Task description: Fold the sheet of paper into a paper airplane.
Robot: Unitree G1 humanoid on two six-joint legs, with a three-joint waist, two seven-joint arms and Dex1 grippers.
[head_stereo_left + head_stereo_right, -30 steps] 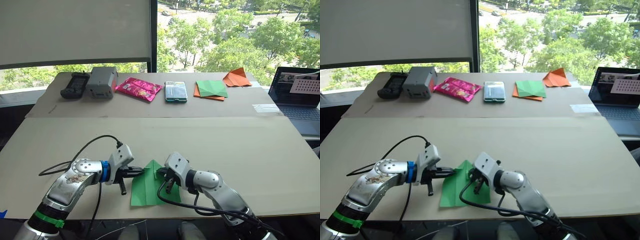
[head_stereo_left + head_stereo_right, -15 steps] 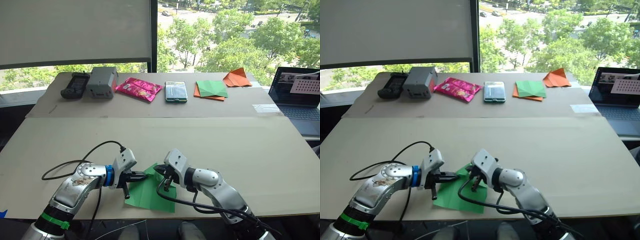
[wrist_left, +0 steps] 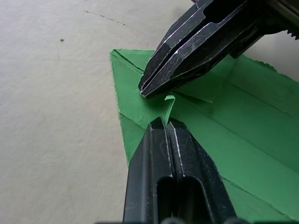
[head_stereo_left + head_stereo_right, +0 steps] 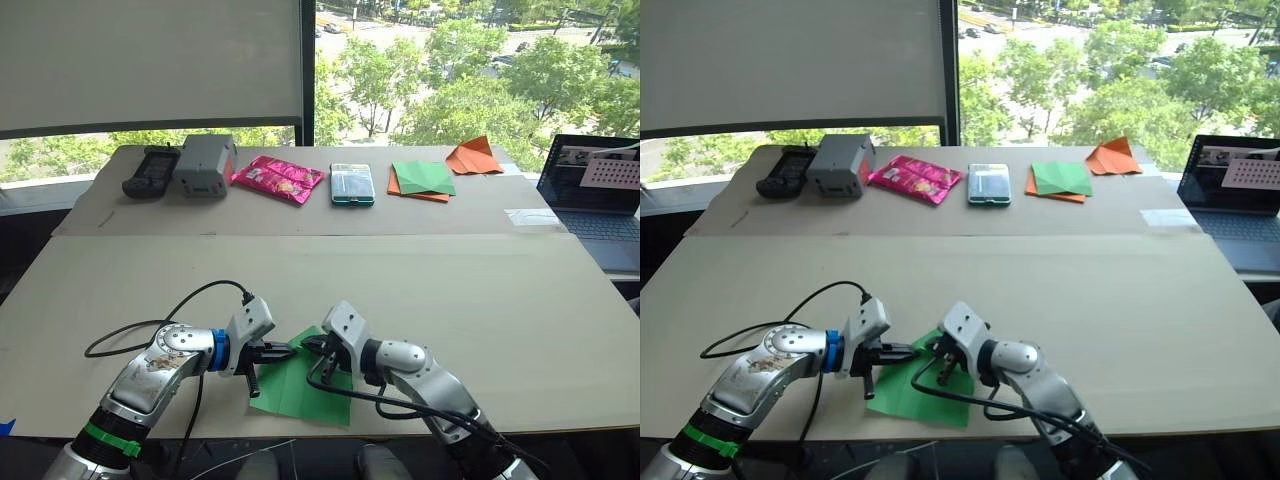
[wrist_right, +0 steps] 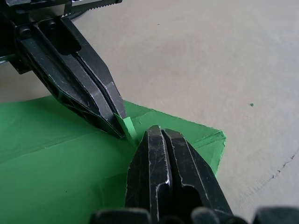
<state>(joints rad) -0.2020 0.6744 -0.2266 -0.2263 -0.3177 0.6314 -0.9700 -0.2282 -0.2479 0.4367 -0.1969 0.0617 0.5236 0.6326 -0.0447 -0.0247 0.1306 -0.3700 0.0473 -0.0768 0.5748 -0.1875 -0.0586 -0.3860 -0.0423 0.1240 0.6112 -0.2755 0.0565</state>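
Note:
The bright green sheet of paper [image 4: 298, 386] lies creased and mostly flat near the table's front edge. My left gripper [image 4: 289, 352] reaches in from the left, and its shut fingers [image 3: 163, 140] pinch a small raised tab [image 3: 169, 100] at the sheet's far corner. My right gripper [image 4: 309, 344] comes from the right, shut, its tip [image 3: 143, 90] resting on the paper just beside that tab. The two tips are almost touching. In the right wrist view my right fingers [image 5: 161, 154] point down at the sheet [image 5: 46, 154] next to the left gripper's tip [image 5: 117, 127].
Along the rear table stand a black controller [image 4: 150, 171], a grey box [image 4: 204, 163], a pink packet [image 4: 278, 177], a teal case [image 4: 352, 183], a darker green sheet over orange paper [image 4: 422, 177] and an orange paper triangle [image 4: 473, 155]. A laptop [image 4: 600, 195] sits far right.
A second ago the paper already lay as a flat, pointed shape between the grippers; it has since turned a little clockwise. My left gripper dropped slightly and both grippers drew closer, staying shut.

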